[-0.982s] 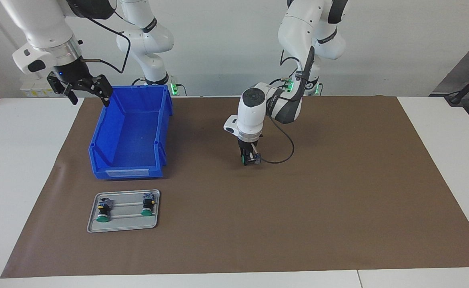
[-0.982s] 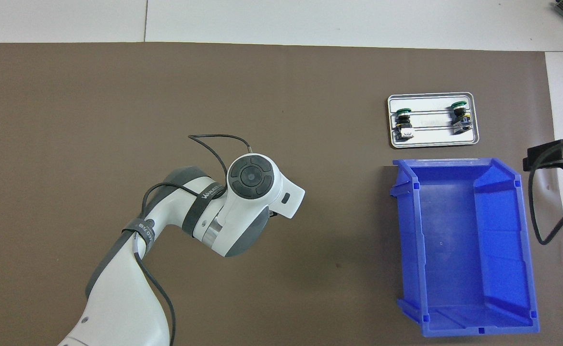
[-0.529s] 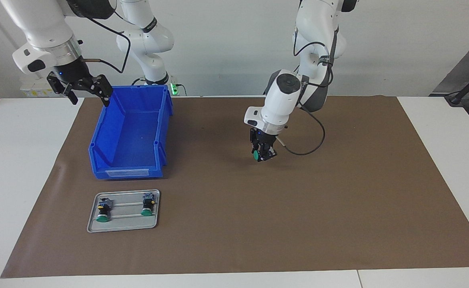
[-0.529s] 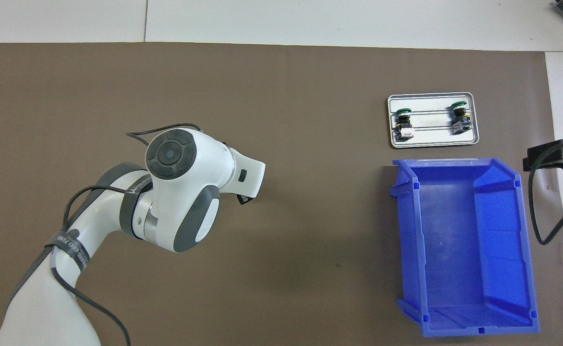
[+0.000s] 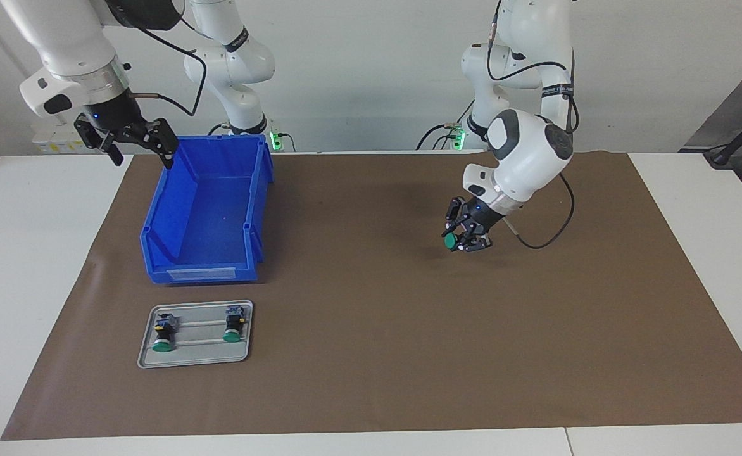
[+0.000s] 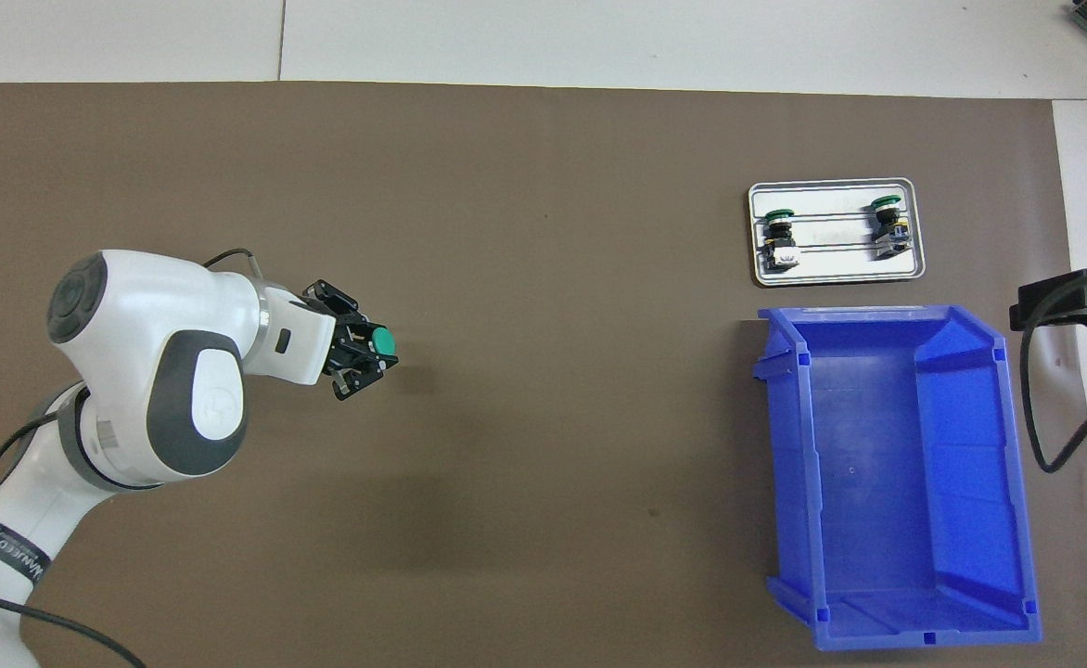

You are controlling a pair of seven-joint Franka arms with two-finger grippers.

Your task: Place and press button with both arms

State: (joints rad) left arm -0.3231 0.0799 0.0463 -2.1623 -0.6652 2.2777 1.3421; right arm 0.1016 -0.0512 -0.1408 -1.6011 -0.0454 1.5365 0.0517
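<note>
My left gripper (image 5: 463,237) is shut on a green-capped button (image 5: 450,240) and holds it tilted above the brown mat, toward the left arm's end; it also shows in the overhead view (image 6: 363,351), with the button's green cap (image 6: 382,344) pointing toward the blue bin. Two more buttons (image 5: 163,339) (image 5: 233,330) lie on a flat grey tray (image 5: 195,356), also seen from above (image 6: 836,271). My right gripper (image 5: 132,140) waits in the air by the bin's end nearest the tray, fingers spread; only part of it shows in the overhead view (image 6: 1072,301).
A blue open bin (image 5: 206,212) stands on the mat toward the right arm's end, nearer the robots than the tray; it also shows from above (image 6: 887,482). The brown mat (image 5: 409,354) covers most of the white table.
My left arm has swung toward its own end of the table, carrying the button, and its wrist has tilted so the green cap now faces sideways. The right arm has not moved.
</note>
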